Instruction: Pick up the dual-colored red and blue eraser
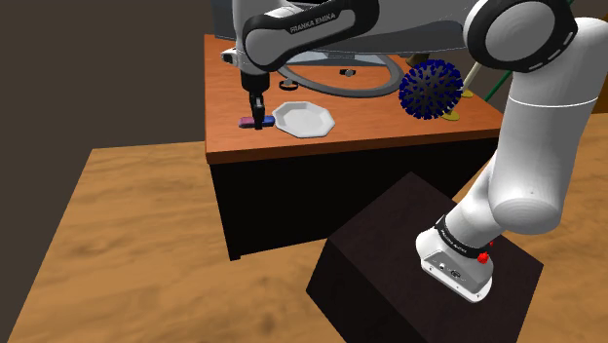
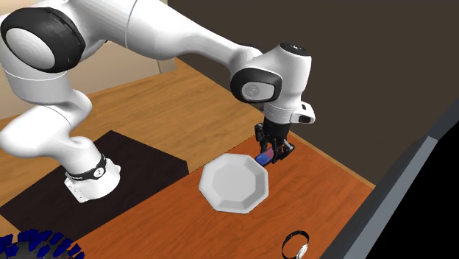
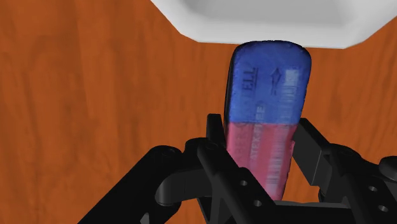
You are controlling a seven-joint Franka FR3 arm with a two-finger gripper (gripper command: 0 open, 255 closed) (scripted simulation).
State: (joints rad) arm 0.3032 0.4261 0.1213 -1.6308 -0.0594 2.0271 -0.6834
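Shoulder view: the black gripper [image 1: 258,121] reaches down to a wooden table [image 1: 390,136], at the red and blue eraser [image 1: 245,122] just beside a white plate [image 1: 304,119]. Second exterior view: same arrangement. Wrist view: both fingers [image 3: 215,133] clamp the eraser's red half.

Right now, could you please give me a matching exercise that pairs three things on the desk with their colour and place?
Things:
1. eraser
2. plate
3. spiky ball

Descriptions:
A. dark blue, well away from the other two
B. red and blue, clasped in the hand
C. white, right beside the eraser

Pairs: 1-B, 2-C, 3-A
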